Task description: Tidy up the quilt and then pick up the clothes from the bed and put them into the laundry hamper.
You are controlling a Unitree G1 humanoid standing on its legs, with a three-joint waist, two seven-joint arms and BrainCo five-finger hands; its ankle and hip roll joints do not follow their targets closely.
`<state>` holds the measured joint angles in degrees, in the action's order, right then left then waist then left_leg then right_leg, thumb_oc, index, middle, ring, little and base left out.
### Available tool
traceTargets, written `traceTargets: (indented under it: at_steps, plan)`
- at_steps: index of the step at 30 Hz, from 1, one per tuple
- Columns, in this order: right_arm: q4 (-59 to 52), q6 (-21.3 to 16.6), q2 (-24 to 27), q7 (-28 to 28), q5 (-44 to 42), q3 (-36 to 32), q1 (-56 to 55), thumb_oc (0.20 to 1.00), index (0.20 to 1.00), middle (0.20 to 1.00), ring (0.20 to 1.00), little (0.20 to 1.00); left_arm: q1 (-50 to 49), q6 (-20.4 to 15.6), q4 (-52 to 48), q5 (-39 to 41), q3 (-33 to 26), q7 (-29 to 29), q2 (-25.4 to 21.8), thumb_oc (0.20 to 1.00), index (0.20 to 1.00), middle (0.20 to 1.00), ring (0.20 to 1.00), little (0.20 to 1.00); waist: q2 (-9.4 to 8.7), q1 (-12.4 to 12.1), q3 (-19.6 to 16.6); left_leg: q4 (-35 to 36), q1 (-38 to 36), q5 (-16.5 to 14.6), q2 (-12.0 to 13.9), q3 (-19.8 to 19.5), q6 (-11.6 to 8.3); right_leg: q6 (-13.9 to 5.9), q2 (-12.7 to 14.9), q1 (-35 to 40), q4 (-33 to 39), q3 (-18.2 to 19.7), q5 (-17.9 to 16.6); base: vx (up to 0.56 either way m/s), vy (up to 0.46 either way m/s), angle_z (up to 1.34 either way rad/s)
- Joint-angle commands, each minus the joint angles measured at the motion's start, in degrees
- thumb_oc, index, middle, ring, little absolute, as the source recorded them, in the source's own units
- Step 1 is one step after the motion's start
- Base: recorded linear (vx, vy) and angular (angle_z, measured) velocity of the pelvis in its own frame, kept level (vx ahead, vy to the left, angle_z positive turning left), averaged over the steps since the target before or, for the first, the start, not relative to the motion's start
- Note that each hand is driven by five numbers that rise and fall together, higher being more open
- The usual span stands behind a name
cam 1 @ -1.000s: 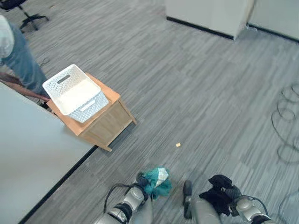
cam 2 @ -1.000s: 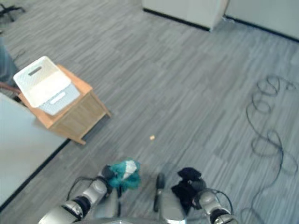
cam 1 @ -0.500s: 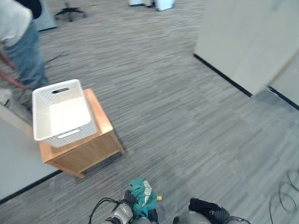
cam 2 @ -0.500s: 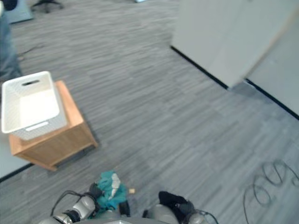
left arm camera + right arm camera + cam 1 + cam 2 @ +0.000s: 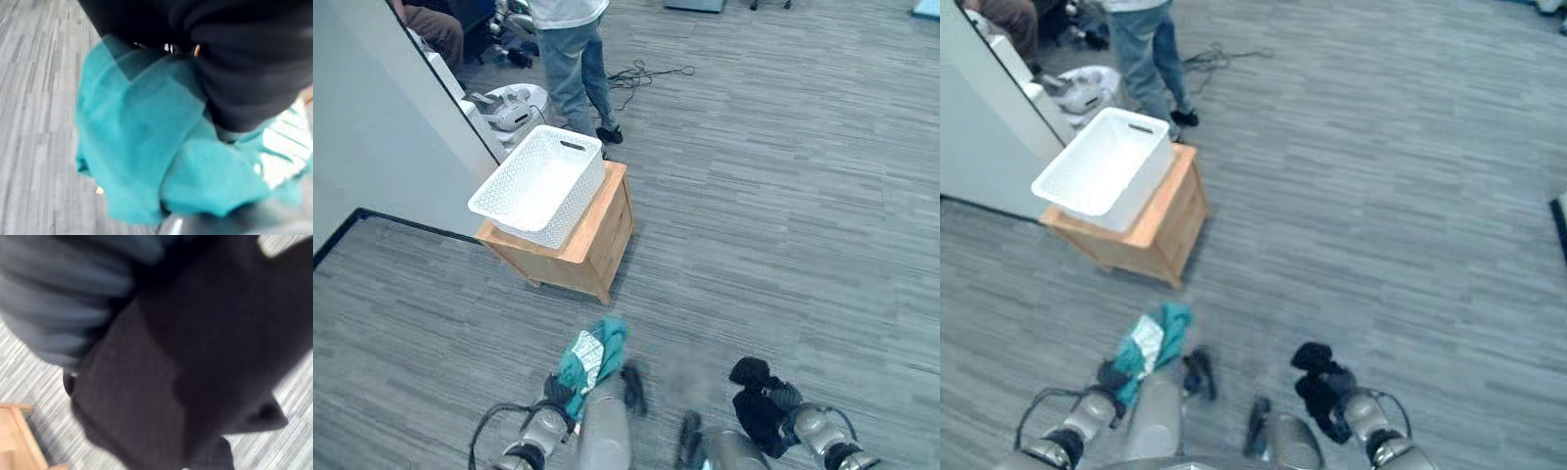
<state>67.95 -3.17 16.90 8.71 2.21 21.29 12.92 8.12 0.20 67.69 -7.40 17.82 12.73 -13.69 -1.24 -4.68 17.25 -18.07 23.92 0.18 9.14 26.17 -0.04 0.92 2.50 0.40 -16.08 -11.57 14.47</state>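
Note:
A teal garment (image 5: 592, 354) is bunched in my left hand (image 5: 554, 392) low in the head views, and the left wrist view shows that teal cloth (image 5: 146, 152) close up under the hand's dark cover. My right hand (image 5: 788, 398) is shut on a black garment (image 5: 756, 403), which the right wrist view shows as dark cloth (image 5: 186, 372) hanging over the carpet. The white perforated laundry hamper (image 5: 543, 181) stands open on a small wooden side table (image 5: 602, 240), ahead of both hands and a little to the left.
A person in jeans (image 5: 570, 59) stands just behind the hamper. A pale flat panel (image 5: 372, 127) with a black lower edge fills the left side. Cables (image 5: 646, 70) lie on the grey carpet and a white device sits on a round white stand beyond.
The camera has swung, so the hamper and table now sit ahead at upper left with the person behind them. Both hands still hold their garments.

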Motion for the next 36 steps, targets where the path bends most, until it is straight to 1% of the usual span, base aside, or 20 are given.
traceTargets:
  at_steps: [1, 2, 3, 5, 8, 11, 12, 13, 14, 15, 17, 19, 20, 22, 25, 27, 30, 31, 32, 36]
  plan:
    - [-1.9, -0.9, 0.5, 0.1, -0.2, 1.0, -4.3, 0.2, 0.2, 0.2, 0.2, 0.2, 0.1, 0.2, 3.6, -0.2, 0.1, -1.3, 2.9, 0.2, 0.2, 0.2, 0.2, 0.2, -1.45, 0.7, -3.7, 16.3, -16.6, 1.9, -0.8, 3.8, -3.0, -6.72, 2.5, 13.7, 14.9, -3.8, -1.8, 0.62, 0.053, 0.97]
    - [-2.0, -0.9, 0.5, 0.1, -0.2, 1.0, -4.3, 0.2, 0.2, 0.2, 0.2, 0.2, 0.0, 0.2, 3.6, -0.2, 0.1, -1.3, 2.9, 0.2, 0.2, 0.2, 0.2, 0.2, -1.48, 0.7, -3.7, 16.6, -16.8, 1.9, -1.0, 3.8, -2.91, -6.8, 2.6, 13.7, 14.8, -3.8, -1.7, 0.69, 0.14, 1.11]
    - [-1.9, -1.3, -1.2, -0.2, -0.2, 0.8, -5.6, 0.2, 0.2, 0.2, 0.2, 0.2, -0.6, 0.7, 5.1, -0.3, -0.5, -1.8, 2.9, 0.2, 0.2, 0.2, 0.2, 0.2, -2.3, 0.7, -4.3, 19.3, -19.6, 1.7, -4.2, 1.2, -0.77, -9.01, 3.5, 12.4, 4.1, -4.8, -2.5, 0.47, 0.174, 0.86]
    - [-1.8, -1.1, -2.5, -0.6, -0.2, 0.5, -6.3, 0.2, 0.2, 0.2, 0.2, 0.2, -0.6, 1.2, 6.1, -1.5, -0.8, -1.8, 2.3, 0.2, 0.2, 0.2, 0.2, 0.2, -2.55, 2.2, -3.7, 22.1, -23.6, 0.3, -6.7, -0.1, 1.1, -12.54, 5.3, 7.7, -8.1, -3.2, -8.0, 0.48, 0.213, 0.64]
    - [-2.7, -1.2, -3.5, -1.0, -0.7, 0.7, -6.2, 0.2, 0.2, 0.2, 0.2, 0.2, -0.4, 1.2, 5.5, -1.3, -1.1, -1.7, 1.4, 0.2, 0.2, 0.2, 0.2, 0.2, -1.83, 3.3, -3.1, 23.1, -26.0, -0.2, -5.6, -1.2, 1.95, -12.73, 3.9, 0.6, -18.0, 1.5, -12.3, 0.27, 0.013, 0.73]
    - [-1.4, -1.0, -4.0, -0.9, 0.0, 1.5, -7.2, 0.2, 0.2, 0.2, 0.2, 0.2, 1.6, 0.3, 4.2, -0.6, 0.2, -1.3, 0.5, 0.2, 0.2, 0.2, 0.2, 0.2, -0.84, 4.6, -2.1, 23.1, -28.3, -1.1, -4.7, -8.2, 0.63, -9.02, 2.4, -4.8, -10.3, 4.8, -7.4, 0.5, -0.144, 0.88]
    - [-0.8, -0.8, -3.6, -0.8, 0.4, 2.0, -7.5, 0.2, 0.2, 0.2, 0.2, 0.2, 2.6, -0.4, 3.4, -0.2, 1.2, -1.2, 0.2, 0.2, 0.2, 0.2, 0.2, 0.2, -1.27, 5.6, -2.5, 23.1, -29.2, -2.1, -5.4, -11.3, 0.04, -7.98, 1.8, -4.3, 2.8, 8.5, -7.4, 0.58, -0.262, 1.51]
    - [-0.6, -0.6, -3.5, -0.7, 0.3, 1.9, -7.7, 0.2, 0.2, 0.2, 0.2, 0.2, 3.0, -0.9, 3.0, 0.1, 1.6, -1.1, 0.1, 0.2, 0.2, 0.2, 0.2, 0.2, -1.45, 6.7, -2.8, 23.1, -30.0, -2.9, -6.1, -13.8, -0.08, -7.81, 1.0, -5.1, 8.7, 13.0, -8.8, 0.46, -0.218, 1.83]
    - [-0.6, -0.6, -3.5, -0.7, 0.3, 1.9, -7.7, 0.2, 0.2, 0.2, 0.2, 0.2, 3.0, -0.9, 3.0, 0.1, 1.6, -1.1, 0.1, 0.2, 0.2, 0.2, 0.2, 0.2, -1.44, 6.7, -2.8, 23.1, -30.0, -2.9, -6.0, -13.8, -0.08, -7.81, 1.0, -5.1, 8.7, 13.0, -8.8, 0.41, -0.219, 1.6]
    - [0.6, 0.8, -2.6, -1.2, 2.3, 2.4, -9.4, 0.2, 0.2, 0.2, 0.2, 0.2, 3.4, -0.9, 2.5, -0.6, 1.8, -1.3, -0.9, 0.2, 0.2, 0.2, 0.2, 0.2, -2.54, 6.9, -2.4, 22.6, -31.3, -4.8, -6.4, -16.4, -0.35, -7.49, 1.0, -5.0, 13.6, 18.6, -9.7, 0.24, -0.138, 1.3]
    - [-0.3, 0.4, -2.7, -1.0, 1.8, 2.1, -7.9, 0.2, 0.2, 0.2, 0.2, 0.2, 3.5, -1.2, 2.5, 0.3, 1.4, -1.3, -0.2, 0.2, 0.2, 0.2, 0.2, 0.2, -3.28, 6.7, -2.2, 16.4, -31.1, -7.1, -5.9, -15.9, -1.04, -7.61, 1.3, -3.8, 12.8, 16.5, -10.6, 0.41, -0.28, 1.1]
    - [-0.6, 0.6, -1.7, -1.0, 2.2, 2.1, -6.5, 0.2, 0.2, 0.2, 0.2, 0.2, 3.8, -1.5, 1.2, 2.0, 1.4, -0.7, 0.5, 0.2, 0.2, 0.2, 0.2, 0.2, -4.2, 6.4, -0.7, -0.7, -22.7, -4.5, -4.1, -15.9, -3.43, -5.47, 2.9, -1.6, 12.7, 13.8, -10.4, 0.29, -0.333, 0.89]
    - [-0.7, 0.4, -0.6, -0.4, 1.8, 1.5, -6.3, 0.2, 0.2, 0.2, 0.2, 0.2, 3.8, -1.5, -0.1, 2.5, 1.7, -0.8, 0.5, 0.2, 0.2, 0.2, 0.2, 0.2, -5.59, 5.7, 0.6, -9.9, -15.8, -1.4, -1.1, -13.3, -4.42, -3.65, 4.2, 0.9, 13.3, 10.7, -9.1, 0.17, -0.271, 0.53]
    - [-0.7, 0.3, -0.3, -0.1, 1.5, 1.0, -6.1, 0.2, 0.2, 0.2, 0.2, 0.2, 3.8, -1.7, -0.6, 2.4, 2.0, -0.9, 0.4, 0.2, 0.2, 0.2, 0.2, 0.2, -5.64, 5.9, 0.7, -9.5, -14.5, -1.0, 1.0, -10.7, -4.32, -3.36, 4.4, 2.5, 14.1, 9.0, -8.6, 0.16, -0.104, 0.65]
    - [-1.0, 0.2, -0.4, -0.2, 1.6, 1.0, -5.9, 0.2, 0.2, 0.2, 0.2, 0.2, 3.0, -1.7, -1.1, 1.0, 1.9, -1.1, -0.3, 0.2, 0.2, 0.2, 0.2, 0.2, -4.37, 5.7, -0.8, 2.7, -16.6, -2.3, 1.3, -5.0, -4.38, -4.44, 4.2, 6.7, 16.4, 6.4, -6.1, 0.34, 0.116, 0.66]
    - [-1.3, 0.1, -0.1, -0.2, 2.2, 1.1, -5.4, 0.2, 0.2, 0.2, 0.2, 0.2, 2.0, -1.7, -0.8, 0.8, 1.3, -1.3, -0.1, 0.2, 0.2, 0.2, 0.2, 0.2, -3.3, 5.6, -1.8, 12.1, -16.6, 3.2, 1.8, -2.6, -5.05, -5.2, 4.4, 8.8, 17.4, 4.1, -5.2, 0.32, 0.215, 0.35]
    - [-1.6, 0.2, 0.2, 0.0, 2.6, 0.7, -5.0, 0.2, 0.2, 0.2, 0.2, 0.2, 1.6, -1.6, -0.6, 0.6, 0.9, -1.2, 0.2, 0.2, 0.2, 0.2, 0.2, 0.2, -3.26, 5.6, -2.7, 17.5, -16.6, 4.0, 3.0, -0.7, -6.0, -6.29, 5.7, 11.6, 18.1, 1.7, -3.5, 0.39, 0.259, 0.42]
    - [-2.6, 0.1, -0.3, -0.6, 2.9, 0.6, -5.4, 0.2, 0.2, 0.2, 0.2, 0.2, -0.3, -1.4, 0.4, 0.3, -0.2, -1.4, -0.3, 0.2, 0.2, 0.2, 0.2, 0.2, -2.77, 5.2, -5.0, 22.1, -18.8, 6.7, 3.9, 1.1, -6.15, -7.69, 6.0, 13.8, 16.1, 0.3, -2.7, 0.42, 0.275, 0.47]
    - [-2.6, 0.1, -0.3, -0.6, 2.9, 0.6, -5.4, 0.2, 0.2, 0.2, 0.2, 0.2, -0.3, -1.3, 0.3, 0.2, -0.2, -1.4, -0.4, 0.2, 0.2, 0.2, 0.2, 0.2, -2.8, 5.2, -5.1, 22.1, -18.8, 6.7, 3.9, 1.1, -6.18, -7.69, 6.0, 13.7, 16.1, 0.3, -2.6, 0.62, 0.464, 0.28]
    - [-3.3, -0.1, -1.8, -0.9, 2.4, -0.4, -5.9, 0.2, 0.2, 0.2, 0.2, 0.2, 0.0, -0.5, 1.5, -2.7, 0.1, -2.6, -2.5, 0.2, 0.2, 0.2, 0.2, 0.2, -3.56, 5.7, -5.9, 23.1, -23.2, 4.3, -0.2, 0.8, -3.7, -10.35, 8.2, 8.8, -1.3, 1.2, -4.5, 0.29, 0.275, 0.18]
